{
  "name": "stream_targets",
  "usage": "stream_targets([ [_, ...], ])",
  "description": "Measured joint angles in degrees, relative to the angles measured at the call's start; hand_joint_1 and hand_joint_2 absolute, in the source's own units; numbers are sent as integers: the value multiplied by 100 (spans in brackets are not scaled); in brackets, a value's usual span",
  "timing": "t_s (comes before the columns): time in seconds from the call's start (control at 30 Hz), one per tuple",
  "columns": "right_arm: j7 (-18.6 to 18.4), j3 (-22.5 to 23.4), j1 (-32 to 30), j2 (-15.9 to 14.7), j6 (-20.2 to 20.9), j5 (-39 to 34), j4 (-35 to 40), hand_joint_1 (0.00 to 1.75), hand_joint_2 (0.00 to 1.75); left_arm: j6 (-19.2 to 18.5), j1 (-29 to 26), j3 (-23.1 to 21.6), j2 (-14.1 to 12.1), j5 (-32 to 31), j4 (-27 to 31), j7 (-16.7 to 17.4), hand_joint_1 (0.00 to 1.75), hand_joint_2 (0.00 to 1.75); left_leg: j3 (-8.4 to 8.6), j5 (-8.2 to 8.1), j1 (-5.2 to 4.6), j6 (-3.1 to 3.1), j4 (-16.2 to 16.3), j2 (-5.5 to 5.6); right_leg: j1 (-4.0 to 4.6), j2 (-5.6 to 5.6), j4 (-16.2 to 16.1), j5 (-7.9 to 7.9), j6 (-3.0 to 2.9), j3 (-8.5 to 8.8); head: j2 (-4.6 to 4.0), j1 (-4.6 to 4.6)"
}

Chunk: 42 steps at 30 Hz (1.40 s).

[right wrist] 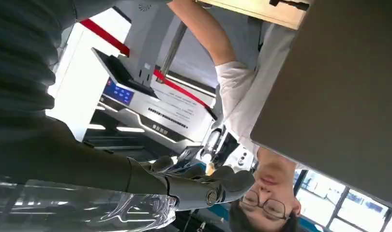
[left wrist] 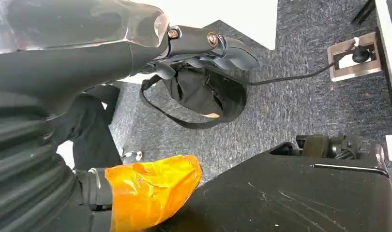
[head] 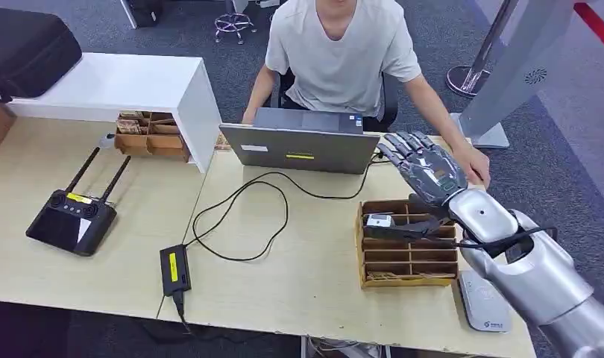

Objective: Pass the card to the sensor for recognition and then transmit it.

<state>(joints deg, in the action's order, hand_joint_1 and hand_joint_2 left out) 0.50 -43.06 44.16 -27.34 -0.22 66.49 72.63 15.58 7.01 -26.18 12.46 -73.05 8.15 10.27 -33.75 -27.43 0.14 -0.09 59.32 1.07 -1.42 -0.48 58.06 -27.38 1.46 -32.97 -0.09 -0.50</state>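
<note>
My right hand (head: 424, 165) hovers with its fingers stretched out and apart over the far edge of a brown slotted card box (head: 367, 257), holding nothing. The small white wrist camera juts over the box's far-left slot, just below and to the left of the hand. The grey card sensor (head: 484, 302) lies flat on the table near the front right edge, partly under my right forearm. In the right wrist view, the right hand (right wrist: 203, 186) shows straight fingers with nothing in them. My left hand (left wrist: 208, 44) hangs beside the table over the carpet, its fingers loose and holding nothing.
A person sits across the table behind a grey laptop (head: 303, 148), one hand (head: 474, 165) resting close to my right hand. A black cable and power brick (head: 175, 268) lie mid-table. A black remote controller (head: 71, 220) is at the left, beside a white shelf (head: 135, 86).
</note>
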Motion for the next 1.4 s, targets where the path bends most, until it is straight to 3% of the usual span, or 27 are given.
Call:
stream_targets([
  [0.5, -2, -476, 591, 118, 573, -376, -389, 0, 175, 0, 17, -50, 9, -33, -2, 0, 0, 175, 0, 0, 0, 0, 0, 0, 0, 0, 1, 0, 0, -1, 0, 0],
  [1.4, -85, -702, 728, 118, 632, -479, -658, 0, 175, 0, 18, -50, 13, 4, -2, 2, 0, 175, 1, 0, 0, 0, 2, -1, 0, 1, 1, 0, 0, -2, 0, 0],
])
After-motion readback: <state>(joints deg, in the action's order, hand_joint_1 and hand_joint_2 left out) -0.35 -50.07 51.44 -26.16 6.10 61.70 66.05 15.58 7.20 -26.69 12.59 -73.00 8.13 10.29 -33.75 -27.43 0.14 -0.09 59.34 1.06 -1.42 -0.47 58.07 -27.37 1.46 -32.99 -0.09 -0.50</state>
